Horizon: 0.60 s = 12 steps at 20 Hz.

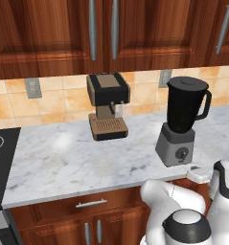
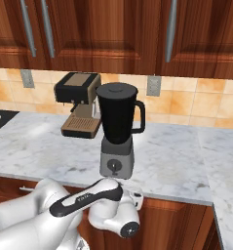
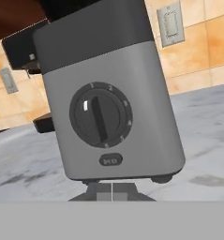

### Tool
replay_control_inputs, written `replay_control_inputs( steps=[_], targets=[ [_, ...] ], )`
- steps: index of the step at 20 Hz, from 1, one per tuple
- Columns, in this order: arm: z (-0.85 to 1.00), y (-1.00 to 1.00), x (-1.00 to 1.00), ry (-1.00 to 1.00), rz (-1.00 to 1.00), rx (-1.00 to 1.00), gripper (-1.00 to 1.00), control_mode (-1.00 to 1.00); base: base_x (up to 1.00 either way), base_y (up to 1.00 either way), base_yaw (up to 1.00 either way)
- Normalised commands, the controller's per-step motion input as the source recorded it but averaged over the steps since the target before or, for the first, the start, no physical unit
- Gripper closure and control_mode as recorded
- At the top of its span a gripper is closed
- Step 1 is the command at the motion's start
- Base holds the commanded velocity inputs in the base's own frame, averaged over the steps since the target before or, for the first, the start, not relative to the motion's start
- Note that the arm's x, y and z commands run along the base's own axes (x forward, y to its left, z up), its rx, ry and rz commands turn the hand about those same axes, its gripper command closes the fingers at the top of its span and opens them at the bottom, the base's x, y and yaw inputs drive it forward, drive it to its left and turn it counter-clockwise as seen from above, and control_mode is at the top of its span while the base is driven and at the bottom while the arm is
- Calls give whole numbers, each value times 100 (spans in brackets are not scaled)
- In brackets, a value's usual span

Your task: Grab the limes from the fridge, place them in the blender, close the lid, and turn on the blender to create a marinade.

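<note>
The blender (image 1: pixel 179 122) stands upright on the marble counter (image 1: pixel 63 158), near its front edge and to the right of the brown-and-black coffee machine (image 1: pixel 107 105), which sits further back against the tiled wall. Its tall black jar tapers downward into a square grey base, long axis vertical, with the side handle pointing to the right in both base views. The lid (image 2: pixel 117 88), a flat dark disc with a raised centre ring, sits on the jar's top. On the front face of the base, the round black knob (image 3: pixel 101 115) faces the robot; its ridge runs nearly vertical, leaning slightly, with numbers around the dial. The claw (image 3: pixel 112 192) is clenched, its two tips pressed together just below and in front of the base, grasping nothing.
</note>
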Motion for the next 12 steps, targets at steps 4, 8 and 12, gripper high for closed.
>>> replay_control_inputs(
  steps=[4, 8, 12],
  targets=[
    [-10, 39, 3, -7, -3, 0, 100, -100, 0, 0, 0],
    [0, 31, 18, -10, -1, 0, 100, -100, 0, 0, 0],
    [0, 21, 32, -10, 0, 0, 100, -100, 0, 0, 0]
  ],
)
